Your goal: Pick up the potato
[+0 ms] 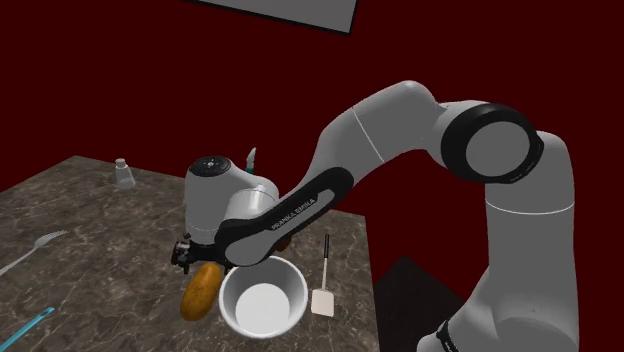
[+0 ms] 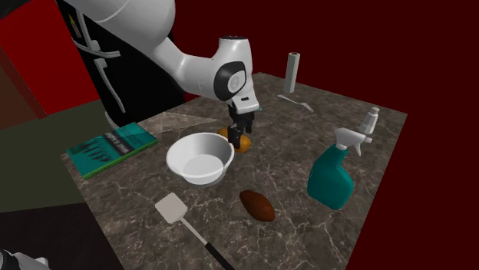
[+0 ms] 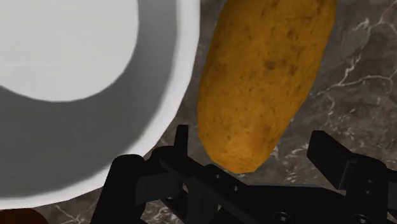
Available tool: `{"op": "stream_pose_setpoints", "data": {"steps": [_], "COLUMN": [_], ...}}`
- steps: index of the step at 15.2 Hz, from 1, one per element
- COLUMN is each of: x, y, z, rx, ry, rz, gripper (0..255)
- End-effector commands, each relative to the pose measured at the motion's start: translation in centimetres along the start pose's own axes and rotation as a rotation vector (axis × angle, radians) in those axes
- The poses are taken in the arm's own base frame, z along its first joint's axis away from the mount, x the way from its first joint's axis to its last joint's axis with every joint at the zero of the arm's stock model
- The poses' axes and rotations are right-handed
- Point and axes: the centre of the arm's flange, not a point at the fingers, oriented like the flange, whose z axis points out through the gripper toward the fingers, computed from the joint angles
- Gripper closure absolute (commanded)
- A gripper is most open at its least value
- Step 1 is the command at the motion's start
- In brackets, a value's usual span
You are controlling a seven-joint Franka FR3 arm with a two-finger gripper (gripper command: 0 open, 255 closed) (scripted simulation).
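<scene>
The potato (image 3: 267, 76) is found lying on the marbled table (image 1: 100, 200), just beside the white bowl (image 1: 290, 280), its long side close along the bowl's rim. The gripper (image 2: 240, 134) is poised low over it, fingers (image 3: 337, 159) spread apart and nothing clasped. One end of the potato is straddled, with marble showing past the finger farther from the bowl. The fingers appear to be set across the narrow width so that a firm squeeze can be had. Little room is left on the bowl's side, so a knock against the rim is to be guarded against. The grasp is judged not yet made.
</scene>
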Motion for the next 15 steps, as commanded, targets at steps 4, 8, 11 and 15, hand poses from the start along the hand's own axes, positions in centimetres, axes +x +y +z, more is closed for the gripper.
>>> {"op": "stream_pose_setpoints", "data": {"steps": [4, 8, 11, 15], "x": [-0.5, -0.8, -0.2, -0.1], "y": [0.2, 0.4, 0.3, 0.1], "z": [1.0, 0.8, 0.9, -1.2], "rx": [-0.01, -0.01, -0.01, -0.01], "ry": [-0.006, -0.006, -0.006, -0.006], "rz": [-0.001, -0.001, -0.001, -0.001], "gripper": [255, 255, 255, 255]}}
